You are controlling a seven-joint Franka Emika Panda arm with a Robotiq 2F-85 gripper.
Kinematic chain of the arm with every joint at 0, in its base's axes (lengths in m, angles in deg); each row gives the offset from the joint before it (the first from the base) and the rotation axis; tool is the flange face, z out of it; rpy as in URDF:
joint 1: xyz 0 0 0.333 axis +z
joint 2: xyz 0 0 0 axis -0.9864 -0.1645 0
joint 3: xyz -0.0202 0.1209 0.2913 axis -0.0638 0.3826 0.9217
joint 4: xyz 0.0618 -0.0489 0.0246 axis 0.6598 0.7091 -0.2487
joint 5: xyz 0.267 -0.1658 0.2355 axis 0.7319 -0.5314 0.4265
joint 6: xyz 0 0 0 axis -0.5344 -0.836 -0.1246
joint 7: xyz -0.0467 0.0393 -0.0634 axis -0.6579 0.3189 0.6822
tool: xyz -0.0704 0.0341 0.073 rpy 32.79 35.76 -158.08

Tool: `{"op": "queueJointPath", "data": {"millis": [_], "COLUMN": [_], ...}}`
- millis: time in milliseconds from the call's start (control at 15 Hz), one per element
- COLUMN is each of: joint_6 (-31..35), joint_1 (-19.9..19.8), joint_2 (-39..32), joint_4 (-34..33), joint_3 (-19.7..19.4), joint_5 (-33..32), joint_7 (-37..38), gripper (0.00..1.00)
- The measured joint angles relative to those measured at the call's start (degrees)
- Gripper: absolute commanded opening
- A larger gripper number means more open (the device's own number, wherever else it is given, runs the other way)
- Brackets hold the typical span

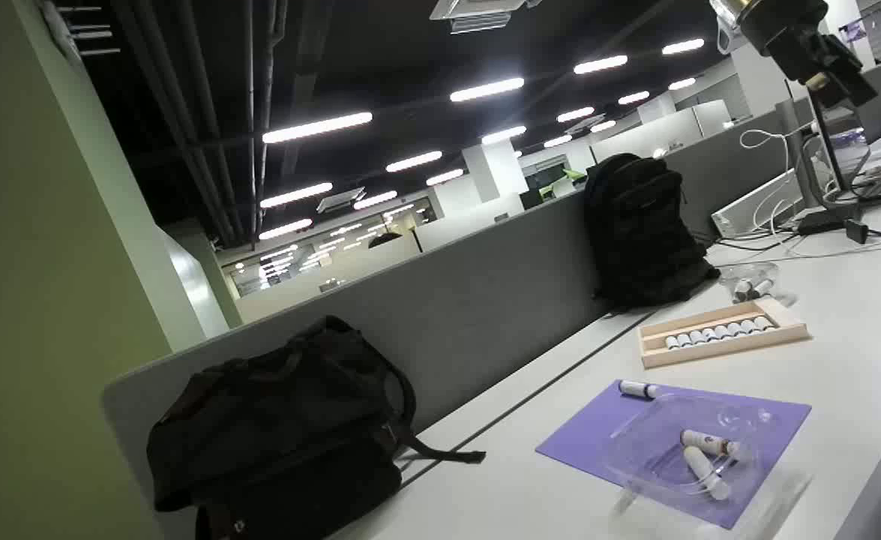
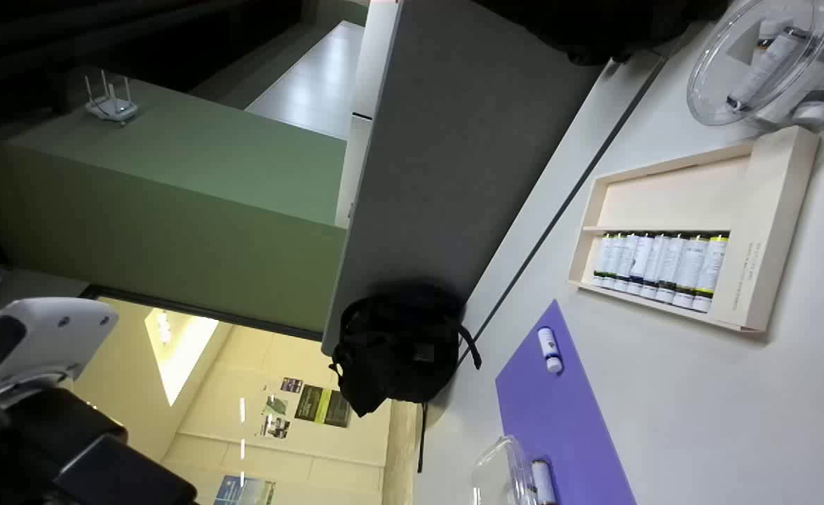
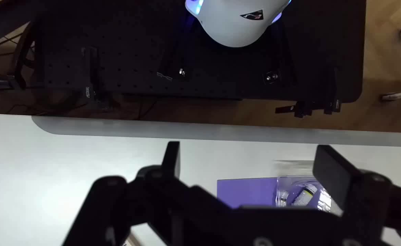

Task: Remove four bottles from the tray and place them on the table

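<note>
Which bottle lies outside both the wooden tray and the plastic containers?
The lone bottle on the purple mat, near the corner closest to the wooden tray. The other bottles in sight lie in that tray or show through clear plastic containers.

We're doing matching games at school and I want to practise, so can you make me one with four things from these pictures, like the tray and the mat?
1. tray
2. mat
3. end effector
4. partition wall

A. grey
B. wide open, gripping nothing
C. pale wood, with bottles in a row
D. purple

Right pairs: 1-C, 2-D, 3-B, 4-A
</note>
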Motion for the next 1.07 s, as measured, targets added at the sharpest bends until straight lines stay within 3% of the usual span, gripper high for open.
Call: {"op": "queueJointPath", "data": {"millis": [667, 867, 1067], "joint_6": [0.02, 9.22, 25.18], "joint_1": [0.00, -0.87, -1.33], "joint_2": [-0.02, -1.23, -8.57], "joint_4": [0.00, -0.17, -2.24], "joint_3": [0.00, -0.15, -0.57], "joint_5": [0.00, 2.08, 5.52], "joint_7": [-0.04, 2.46, 5.14], "gripper": [1.00, 1.00, 1.00]}}
